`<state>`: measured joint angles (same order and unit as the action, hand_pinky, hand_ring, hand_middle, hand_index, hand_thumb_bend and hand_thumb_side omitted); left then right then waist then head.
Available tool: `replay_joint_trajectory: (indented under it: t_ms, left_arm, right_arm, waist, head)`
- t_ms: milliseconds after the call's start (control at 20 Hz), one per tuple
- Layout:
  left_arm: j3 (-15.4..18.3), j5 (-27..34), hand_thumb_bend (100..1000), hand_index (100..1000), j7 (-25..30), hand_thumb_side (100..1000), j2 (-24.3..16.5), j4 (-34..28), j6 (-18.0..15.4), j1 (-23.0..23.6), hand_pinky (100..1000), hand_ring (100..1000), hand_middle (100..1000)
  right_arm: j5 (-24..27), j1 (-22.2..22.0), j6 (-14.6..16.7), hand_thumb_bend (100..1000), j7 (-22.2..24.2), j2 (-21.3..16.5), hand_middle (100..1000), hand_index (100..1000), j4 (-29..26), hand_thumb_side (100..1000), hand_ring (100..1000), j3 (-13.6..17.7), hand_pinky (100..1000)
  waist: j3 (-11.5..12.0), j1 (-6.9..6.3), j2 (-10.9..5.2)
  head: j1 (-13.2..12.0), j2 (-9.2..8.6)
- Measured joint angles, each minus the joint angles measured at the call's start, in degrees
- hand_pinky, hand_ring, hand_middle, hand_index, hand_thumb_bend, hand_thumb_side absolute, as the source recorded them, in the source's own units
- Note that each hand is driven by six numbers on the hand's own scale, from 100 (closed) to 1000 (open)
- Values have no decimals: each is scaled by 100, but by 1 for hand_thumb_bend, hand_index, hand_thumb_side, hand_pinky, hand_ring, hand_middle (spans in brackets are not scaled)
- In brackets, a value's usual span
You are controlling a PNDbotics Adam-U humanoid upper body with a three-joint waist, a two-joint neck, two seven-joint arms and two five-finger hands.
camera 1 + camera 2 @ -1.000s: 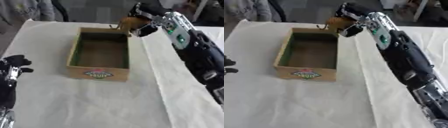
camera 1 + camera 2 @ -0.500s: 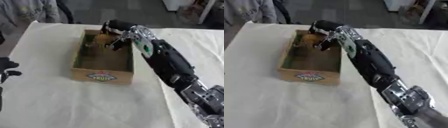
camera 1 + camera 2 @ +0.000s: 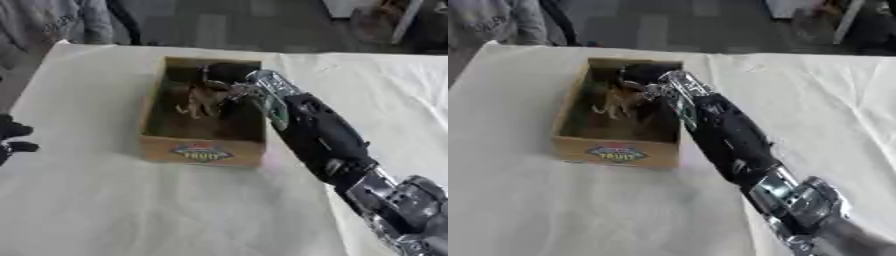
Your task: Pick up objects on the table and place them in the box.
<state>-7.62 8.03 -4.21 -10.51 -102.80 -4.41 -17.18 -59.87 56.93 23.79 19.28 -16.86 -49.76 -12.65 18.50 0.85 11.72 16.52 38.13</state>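
Change: your right hand [image 3: 223, 75] is now reaching down inside the box [image 3: 203, 150]; one second ago it was holding the brown thing [image 3: 199, 100] in the air past the far right corner, outside the walls.
Meaning: you are finishing the placing step. The carrying part is done, I think only the release is missing.
Right fingers: they are curling around the top of the brown thing, narrow, and it is hanging below them. I cannot tell if it is already touching the box floor.
Brown thing: it is sitting in the far half of the box, a small tan shape with thin parts pointing down. I cannot say what it is.
Left hand [image 3: 10, 137]: it is resting at the left edge of the left eye view, well apart from the box. I cannot tell how its fingers are standing.
Table [image 3: 579, 210]: the white cloth near the box is showing no other object to pick.
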Motion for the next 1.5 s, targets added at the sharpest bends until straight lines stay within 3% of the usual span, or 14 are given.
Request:
replay_joint_trajectory:
  t_ms: [250,400,750,900,1100,1500]
  left_arm:
    - [1,-6,355,670,-1,557,0,4,-1,1,561,649,551]
    - [4,-11,357,670,-6,556,0,11,-4,10,561,649,551]
    - [51,-37,361,668,-56,555,-8,33,-25,66,560,649,551]
    - [70,-47,362,669,-68,554,-8,49,-33,69,560,649,551]
    - [70,-48,365,668,-68,554,-9,49,-34,69,559,649,550]
    - [67,-44,369,666,-59,552,-6,48,-33,57,558,649,549]
  right_arm:
    - [24,-2,-103,100,372,-43,850,894,-2,377,813,49,686]
    - [238,-1,-160,100,589,-151,844,890,-135,367,805,70,673]
    - [1461,18,-307,100,899,-565,816,870,-814,306,774,99,644]
    - [1768,33,-400,100,962,-665,810,870,-987,325,769,86,641]
    - [1838,4,-472,100,1061,-633,798,863,-985,357,758,-4,629]
    - [1691,-145,-383,100,1211,-81,795,868,-495,472,766,-146,625]
  waist:
    - [-94,3,-6]
    - [-175,17,-21]
    - [-437,86,-94]
    - [-458,103,-103]
    - [-399,88,-111]
    - [-178,64,-71]
  head:
    - [-47,0]
    - [-89,0]
    - [-249,0]
    - [-283,0]
    - [-276,-16]
    - [-157,-43]
